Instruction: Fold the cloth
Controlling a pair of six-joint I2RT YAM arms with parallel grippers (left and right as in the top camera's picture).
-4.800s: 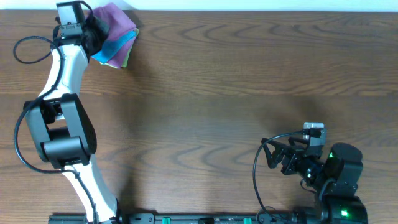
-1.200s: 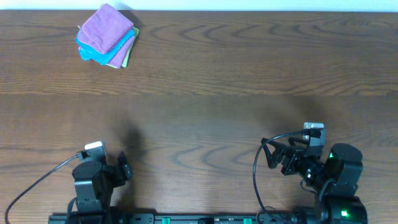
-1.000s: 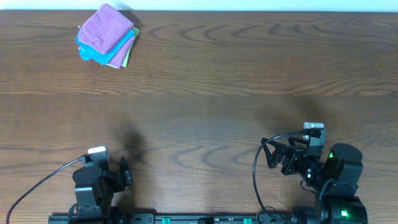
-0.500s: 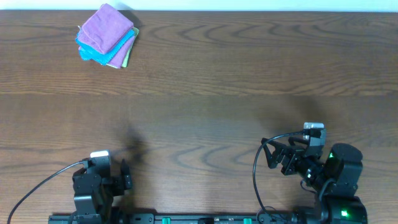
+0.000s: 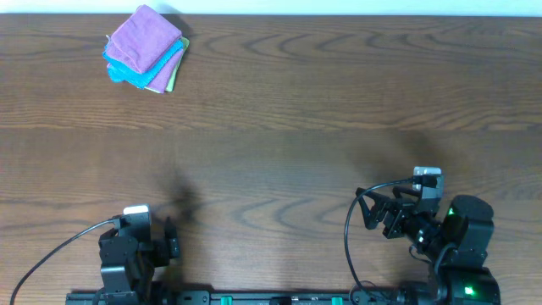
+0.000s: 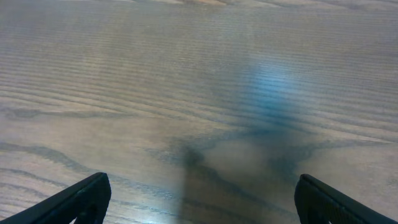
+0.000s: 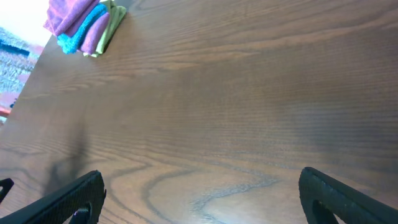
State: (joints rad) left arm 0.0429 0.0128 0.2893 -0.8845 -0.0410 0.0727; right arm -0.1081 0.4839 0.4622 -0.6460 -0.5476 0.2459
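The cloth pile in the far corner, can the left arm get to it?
Probably yes. The cloth pile lies on the left gripper's side, with only bare table between, though it is a long stretch.

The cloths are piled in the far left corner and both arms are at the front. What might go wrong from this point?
1. The pile of cloths lies at the far edge of the table; a push might send it off.
2. Its layers are fanned, not aligned, so the purple cloth on top may slide.
3. The left gripper and right gripper, both open, sit far away; correcting needs a long reach.
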